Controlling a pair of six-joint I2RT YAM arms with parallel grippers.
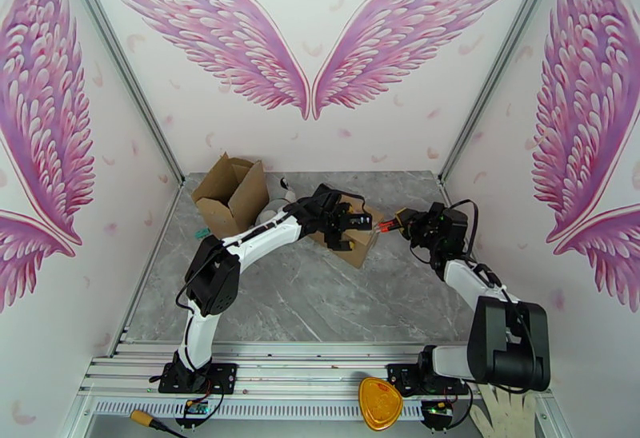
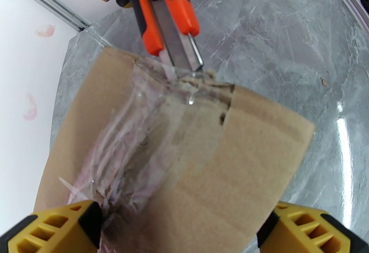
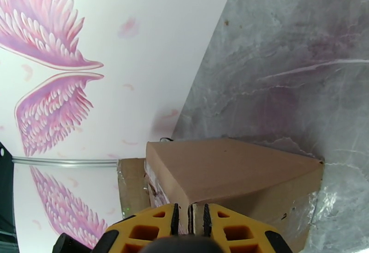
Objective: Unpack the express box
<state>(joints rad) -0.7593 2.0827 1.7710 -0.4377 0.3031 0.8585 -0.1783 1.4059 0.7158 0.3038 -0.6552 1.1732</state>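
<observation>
The express box [image 1: 364,246] sits mid-tabletop [image 1: 320,304] toward the far edge, clamped between the wide-spread left pincer [image 1: 344,228]. The right pincer [image 1: 402,222] grips an orange cutter [image 2: 170,23], its blade at the box's taped edge. Open marble runs to the near edge.

The top camera looks down on the whole table [image 1: 320,304]; both wrist cameras closely share the box [image 2: 249,157].

Robot lab booth: wing-printed walls [image 1: 320,32] are enclosing a marble table [image 1: 336,304] on three sides; aluminium rail [image 1: 304,368] is running along table's near edge, carrying arm bases [image 1: 196,377].
</observation>
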